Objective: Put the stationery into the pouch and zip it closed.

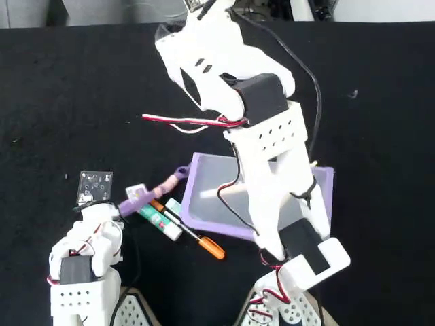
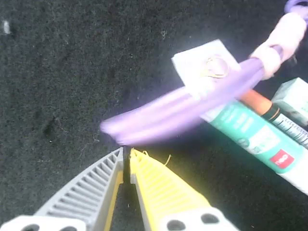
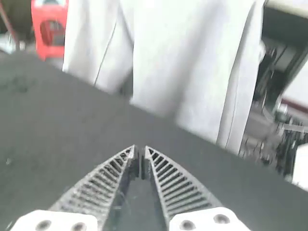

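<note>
Black table [image 2: 57, 72]; purple strap [image 2: 183, 108] just beyond tips of closed, empty left gripper [image 2: 126, 154]

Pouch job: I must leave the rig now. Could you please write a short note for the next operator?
Left gripper: shut, empty, tips just short of the end of the purple strap.
Right gripper: shut, empty, raised above the table.
Things: green-white tube and orange-ended pen lie on the table beside the pouch, outside it.
Done: neither of these two is packed.
Left: put them in, zip the pouch.
</note>
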